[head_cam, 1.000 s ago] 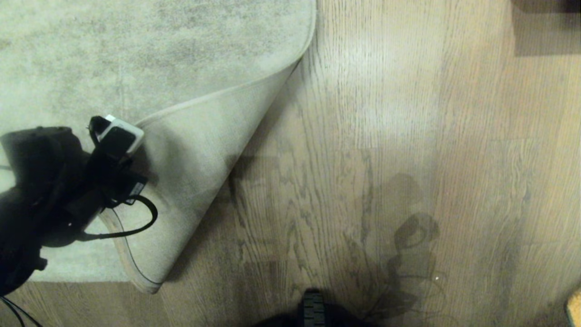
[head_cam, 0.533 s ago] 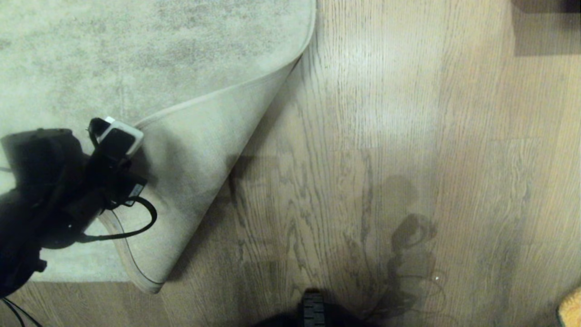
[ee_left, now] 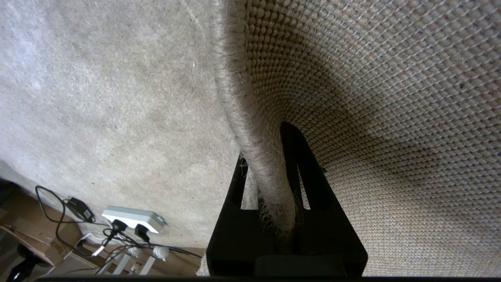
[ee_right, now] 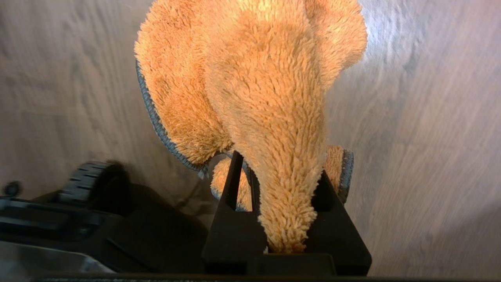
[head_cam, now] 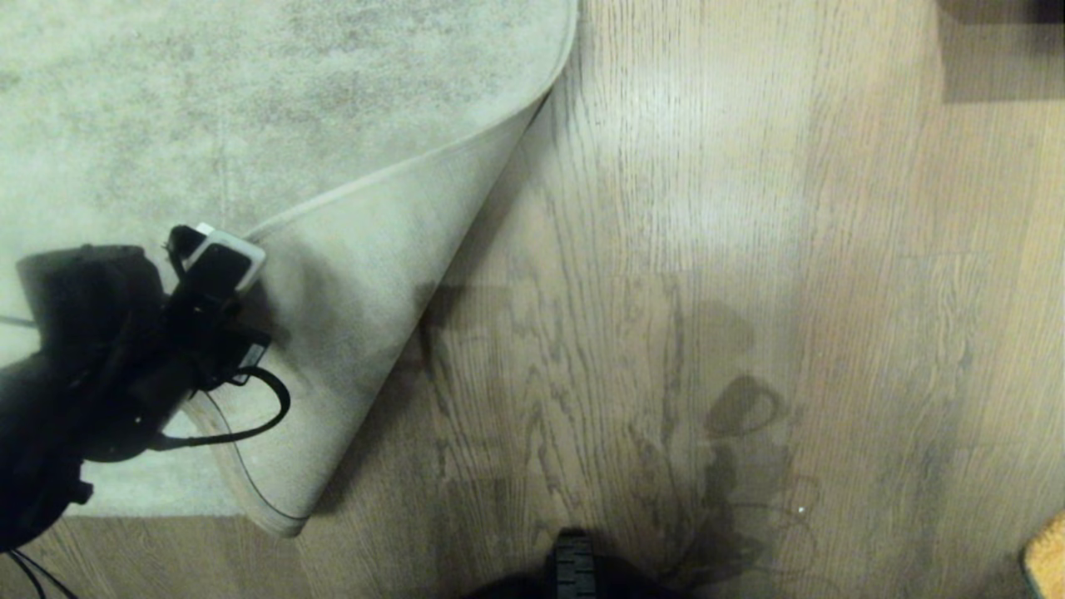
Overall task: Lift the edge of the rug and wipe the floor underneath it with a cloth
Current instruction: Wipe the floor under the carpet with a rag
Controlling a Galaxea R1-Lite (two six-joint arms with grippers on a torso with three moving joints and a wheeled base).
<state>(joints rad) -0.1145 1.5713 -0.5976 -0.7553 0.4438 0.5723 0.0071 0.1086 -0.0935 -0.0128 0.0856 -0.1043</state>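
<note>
The left pincer (ee_left: pixel 270 164) is clenched on the rug edge (ee_left: pixel 250 129), one finger on the cream woven backing and the other on the pile side. In the head view the left arm sits at the near left, and the rug's corner is folded back over the rug (head_cam: pixel 250 91), backing up, baring the floor (head_cam: pixel 666 249) beside the fold. The right pincer (ee_right: pixel 280 184) is grasping the cloth (ee_right: pixel 250 78), a fuzzy orange rag with a grey hem that hangs over the wood planks; its tip shows at the near right corner of the head view (head_cam: pixel 1050 559). A white power strip (ee_left: pixel 133 218) lies by the rug's left side
</note>
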